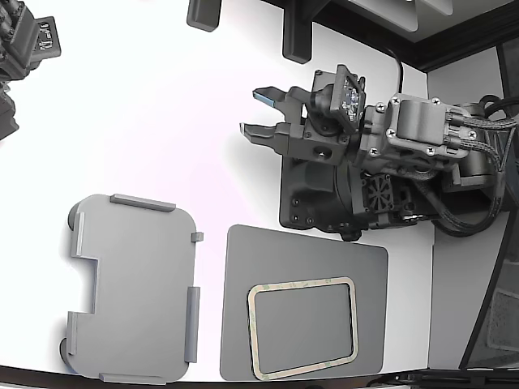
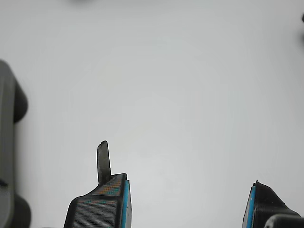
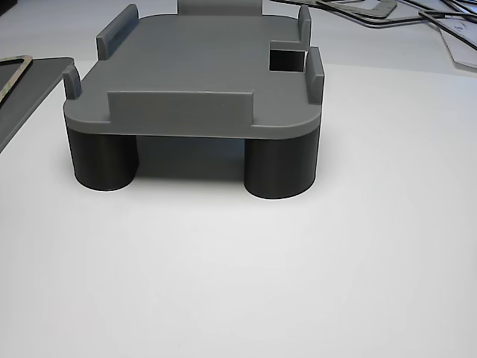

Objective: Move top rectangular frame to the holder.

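The gripper (image 1: 253, 112) hovers over bare white table (image 1: 162, 121) with its jaws spread apart and nothing between them, well clear of the parts below. The rectangular frame (image 1: 302, 328) lies flat on the dark grey mat (image 1: 308, 259) near the exterior view's lower edge. The holder (image 1: 134, 288) stands just beside the mat, toward the exterior view's left, raised on dark cylindrical legs (image 3: 279, 168), its top unoccupied.

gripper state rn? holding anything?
Gripper: open, holding nothing; its fingers are over bare table. The frame lies on the dark mat, untouched.
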Controlling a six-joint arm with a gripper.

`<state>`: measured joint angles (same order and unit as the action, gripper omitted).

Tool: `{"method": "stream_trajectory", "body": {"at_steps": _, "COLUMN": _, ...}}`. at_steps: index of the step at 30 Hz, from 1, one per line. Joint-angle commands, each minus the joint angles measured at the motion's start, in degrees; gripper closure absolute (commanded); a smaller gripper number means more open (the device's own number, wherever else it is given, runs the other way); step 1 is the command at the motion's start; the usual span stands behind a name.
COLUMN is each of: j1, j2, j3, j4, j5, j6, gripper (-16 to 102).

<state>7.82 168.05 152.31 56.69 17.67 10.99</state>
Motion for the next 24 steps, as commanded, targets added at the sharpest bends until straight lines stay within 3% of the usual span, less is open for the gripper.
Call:
{"method": "stream_trajectory", "body": {"at_steps": 1, "j1": -0.97, "j2": 1.23, "j3": -1.23, "j4": -0.18, "j5": 0.18, "j6": 0.0, "gripper": -14}}
{"method": "stream_trajectory", "body": {"at_steps": 24, "j1": -0.97, "j2": 1.23, "j3": -1.23, "j4": -0.26, "j5": 0.0, "j6": -0.35, "gripper": -14}}
